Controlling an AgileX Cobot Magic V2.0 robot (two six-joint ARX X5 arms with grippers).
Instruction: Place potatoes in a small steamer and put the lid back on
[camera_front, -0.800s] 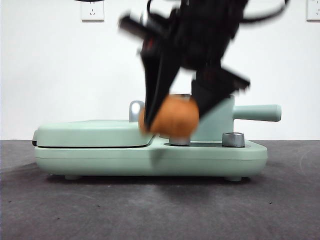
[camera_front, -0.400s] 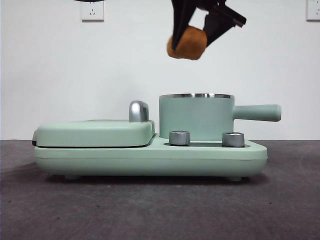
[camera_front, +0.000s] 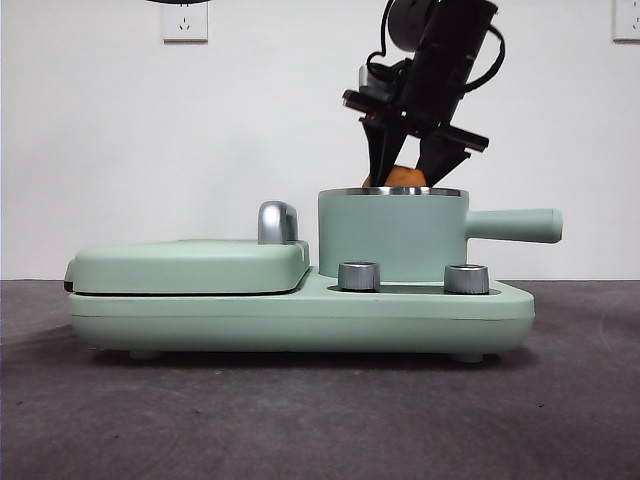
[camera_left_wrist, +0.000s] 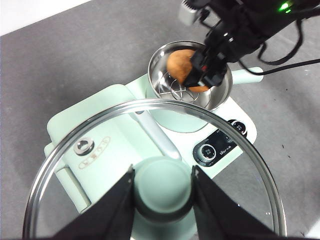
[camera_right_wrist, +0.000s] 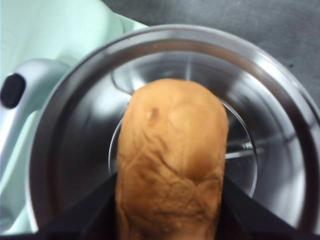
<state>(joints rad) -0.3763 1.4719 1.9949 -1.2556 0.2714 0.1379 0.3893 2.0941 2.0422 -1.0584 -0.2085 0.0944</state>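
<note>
My right gripper (camera_front: 405, 170) is shut on the orange-brown potato (camera_right_wrist: 171, 165) and holds it in the mouth of the mint-green steamer pot (camera_front: 392, 235). In the front view only the potato's top (camera_front: 403, 177) shows above the steel rim. The left wrist view shows the potato (camera_left_wrist: 181, 66) inside the pot (camera_left_wrist: 165, 60), between the right arm's jaws. My left gripper (camera_left_wrist: 163, 192) is shut on the mint-green knob of the glass lid (camera_left_wrist: 90, 130) and holds it high above the appliance, out of the front view.
The pot stands on a mint-green appliance base (camera_front: 300, 315) with two steel dials (camera_front: 359, 276). A flat hinged griddle cover (camera_front: 190, 265) with a chrome handle (camera_front: 277, 222) lies beside the pot. The pot's side handle (camera_front: 515, 225) sticks out sideways. The table is dark grey.
The right gripper lifted the potato from in front of the appliance, carried it above the pot, and has now lowered it into the pot's mouth.
</note>
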